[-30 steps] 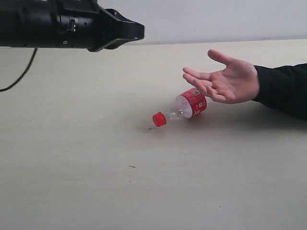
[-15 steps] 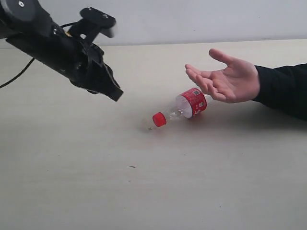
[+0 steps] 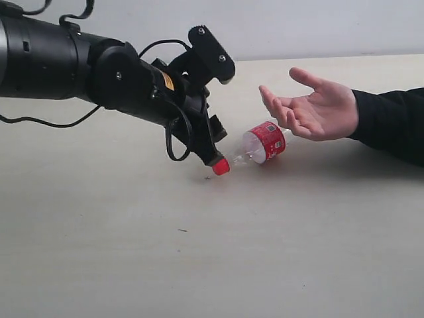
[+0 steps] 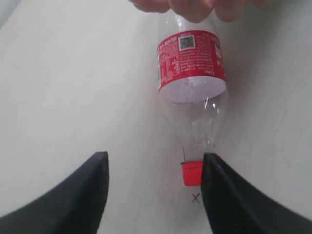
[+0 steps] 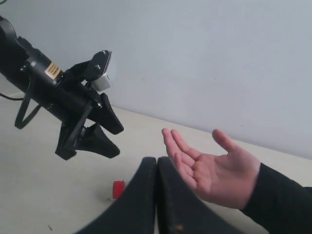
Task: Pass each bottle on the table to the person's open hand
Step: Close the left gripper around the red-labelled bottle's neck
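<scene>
One bottle (image 3: 263, 144), clear with a red label and red cap, lies on its side on the table (image 3: 132, 258), its cap pointing away from the person's open hand (image 3: 318, 109). The hand hovers palm-up just behind the bottle's base. My left gripper (image 3: 215, 147) is tilted down at the cap end and open. In the left wrist view the bottle (image 4: 192, 78) lies ahead of the gripper (image 4: 154, 161), and the red cap sits just inside one fingertip (image 4: 210, 168), nothing gripped. My right gripper (image 5: 157, 160) is shut and empty, facing the hand (image 5: 214, 170).
The person's black sleeve (image 3: 391, 122) stretches in from the right edge. The left arm's black body (image 3: 79, 69) and its looping cable (image 3: 175, 142) fill the upper left. A pale wall (image 3: 298, 26) stands behind the table's far edge.
The left arm swung down and right from high on the left until its fingertips were above the bottle's cap. Its jaws opened on the way. The bottle and the hand have stayed put.
</scene>
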Robot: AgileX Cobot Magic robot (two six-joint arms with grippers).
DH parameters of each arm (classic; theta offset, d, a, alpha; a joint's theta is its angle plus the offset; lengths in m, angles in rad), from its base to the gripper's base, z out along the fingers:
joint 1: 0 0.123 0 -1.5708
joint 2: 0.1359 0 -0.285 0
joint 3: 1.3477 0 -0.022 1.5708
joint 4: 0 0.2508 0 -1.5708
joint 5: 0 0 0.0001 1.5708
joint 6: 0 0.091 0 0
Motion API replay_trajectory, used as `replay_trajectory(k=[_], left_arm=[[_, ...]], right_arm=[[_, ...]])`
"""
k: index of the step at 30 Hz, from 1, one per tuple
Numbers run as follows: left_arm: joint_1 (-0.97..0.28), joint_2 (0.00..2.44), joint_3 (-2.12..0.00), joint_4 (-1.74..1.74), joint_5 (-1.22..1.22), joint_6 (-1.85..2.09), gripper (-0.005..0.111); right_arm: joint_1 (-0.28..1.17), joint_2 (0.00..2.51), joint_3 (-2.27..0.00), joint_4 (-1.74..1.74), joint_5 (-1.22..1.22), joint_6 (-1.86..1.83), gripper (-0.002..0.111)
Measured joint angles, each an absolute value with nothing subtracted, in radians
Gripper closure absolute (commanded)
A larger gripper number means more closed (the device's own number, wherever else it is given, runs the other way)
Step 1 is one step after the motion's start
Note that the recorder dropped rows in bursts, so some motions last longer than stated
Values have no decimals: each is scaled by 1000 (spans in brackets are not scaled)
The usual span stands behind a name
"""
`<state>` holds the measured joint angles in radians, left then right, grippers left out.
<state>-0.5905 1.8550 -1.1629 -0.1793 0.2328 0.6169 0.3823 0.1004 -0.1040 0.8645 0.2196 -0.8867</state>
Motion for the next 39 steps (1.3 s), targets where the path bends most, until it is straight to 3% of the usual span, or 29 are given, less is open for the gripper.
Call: replay_trajectory(k=[7, 23, 39], left_arm=[[-615, 1919, -1180, -175, 217, 627, 35], [-659, 2023, -1241, -175, 208, 676, 35], [-623, 2081, -1290, -194, 282, 676, 35]], right_arm=[[382, 100, -104, 865, 220, -887, 108], [382, 100, -104, 865, 220, -887, 108], [382, 100, -104, 865, 220, -887, 108]])
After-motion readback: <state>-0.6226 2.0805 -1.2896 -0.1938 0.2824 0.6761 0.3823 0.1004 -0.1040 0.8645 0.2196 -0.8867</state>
